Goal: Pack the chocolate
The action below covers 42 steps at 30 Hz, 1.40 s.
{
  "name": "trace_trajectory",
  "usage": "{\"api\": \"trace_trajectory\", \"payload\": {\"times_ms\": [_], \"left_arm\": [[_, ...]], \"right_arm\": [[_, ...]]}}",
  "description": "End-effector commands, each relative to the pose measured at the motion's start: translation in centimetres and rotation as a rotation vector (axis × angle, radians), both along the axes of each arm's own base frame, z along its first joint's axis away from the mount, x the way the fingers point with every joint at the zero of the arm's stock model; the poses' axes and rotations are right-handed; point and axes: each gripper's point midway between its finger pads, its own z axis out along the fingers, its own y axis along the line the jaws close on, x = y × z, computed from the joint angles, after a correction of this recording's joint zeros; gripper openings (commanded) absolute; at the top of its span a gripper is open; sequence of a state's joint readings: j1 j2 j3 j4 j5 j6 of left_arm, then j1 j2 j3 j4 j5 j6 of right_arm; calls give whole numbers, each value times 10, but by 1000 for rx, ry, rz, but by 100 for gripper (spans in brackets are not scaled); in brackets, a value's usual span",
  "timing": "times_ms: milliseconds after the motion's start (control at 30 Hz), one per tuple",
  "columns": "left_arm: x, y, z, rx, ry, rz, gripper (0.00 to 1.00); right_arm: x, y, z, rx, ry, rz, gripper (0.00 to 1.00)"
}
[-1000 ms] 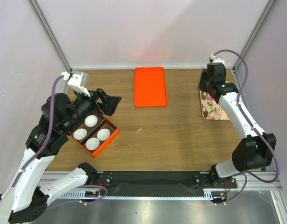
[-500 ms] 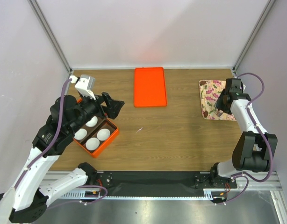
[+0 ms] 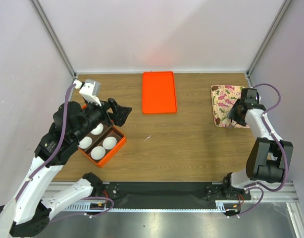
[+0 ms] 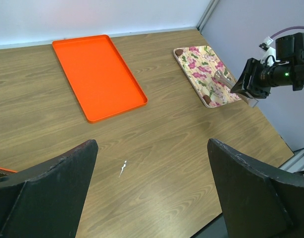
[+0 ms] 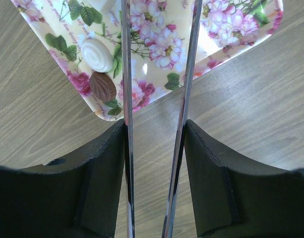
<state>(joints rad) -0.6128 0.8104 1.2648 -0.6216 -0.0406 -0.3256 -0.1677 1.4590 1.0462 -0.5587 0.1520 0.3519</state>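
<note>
**Q:** Which step did the figure show, and where did the sweets lie?

**A:** It showed the reach for a piece. The pale chocolate point(image 5: 96, 54) and the dark chocolate point(image 5: 102, 86) lay just beside each other on the plate point(image 3: 222, 99). They sat close to its rim at one corner, well apart from the box point(image 3: 117, 144) across the table point(image 3: 191, 144). Neither sat between the arms of the tongs point(image 5: 126, 74), which passed to one side of them.

**Q:** How were the jaws set?

**A:** The right gripper point(image 5: 154, 148) held the tongs, with one black finger against each metal arm. The arms stood apart with nothing between them. The left gripper point(image 4: 152, 198) hung wide and empty near the box.

**Q:** What would a good pick have called for?

**A:** Probably a sideways shift, until one piece sat centred between the tips. Then a descent close to the plate without scraping it, and a gentle squeeze across the piece's narrow width. The two pieces lay so near each other that a tip could easily nudge the wrong one, and a hard pinch might mark either.

**Q:** And the materials?

**A:**
- **Tongs:** thin, polished strips, mirror-bright.
- **Plate:** glossy, rectangular with rounded corners, printed with flowers.
- **Chocolates:** small ovals with ridged tops, likely slippery on the glaze.
- **Box:** orange, with white paper cups point(image 3: 109, 143) in its compartments.
- **Tray:** flat and orange point(image 3: 159, 92), with a low rim, lying on the wood-grain table.
</note>
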Motion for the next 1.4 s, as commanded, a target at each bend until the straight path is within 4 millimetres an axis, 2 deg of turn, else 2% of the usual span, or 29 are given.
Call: {"api": "trace_trajectory", "payload": {"times_ms": [0,267,400,567,667,767,900,933,1000,1033,1100,1133,1200,1233,1267,1300,1333,1367], "left_arm": [[-1,0,11,-41,-23,1,100],[-1,2,12,-45,-26,9,100],[0,1,11,-42,-24,8,100],[-1,2,17,-46,-38,8,100],[1,5,22,-30,-50,21,100],[5,9,27,-8,-60,44,100],[9,13,31,13,-66,73,100],[9,14,36,14,-71,76,100],[9,16,42,22,-81,81,100],[7,18,51,18,-93,82,100],[6,19,60,14,-105,84,100],[3,21,69,6,-118,81,100],[2,22,77,-3,-125,83,100],[1,22,85,-15,-137,84,100],[0,23,86,-16,-135,87,100],[1,24,88,-19,-135,91,100],[-1,25,94,-29,-145,91,100],[-2,25,96,-29,-143,91,100]], "right_arm": [[13,-3,4,1,-53,-1,53],[15,-4,5,-3,-57,-3,48],[15,-7,13,-24,-64,-7,44],[17,-6,35,-58,-90,6,41],[21,0,53,-66,-126,30,41],[27,15,74,-76,-167,76,40],[38,51,106,-62,-264,172,40],[42,88,117,-47,-310,266,40],[46,119,128,-23,-363,337,40],[49,154,137,1,-415,414,40],[48,197,141,60,-464,510,39],[47,231,150,94,-521,579,39],[46,269,148,132,-548,654,40],[50,288,155,146,-596,688,40],[45,320,140,155,-569,753,40],[44,336,137,164,-565,784,40],[47,357,146,174,-595,826,40],[38,382,145,186,-599,884,40]]}}
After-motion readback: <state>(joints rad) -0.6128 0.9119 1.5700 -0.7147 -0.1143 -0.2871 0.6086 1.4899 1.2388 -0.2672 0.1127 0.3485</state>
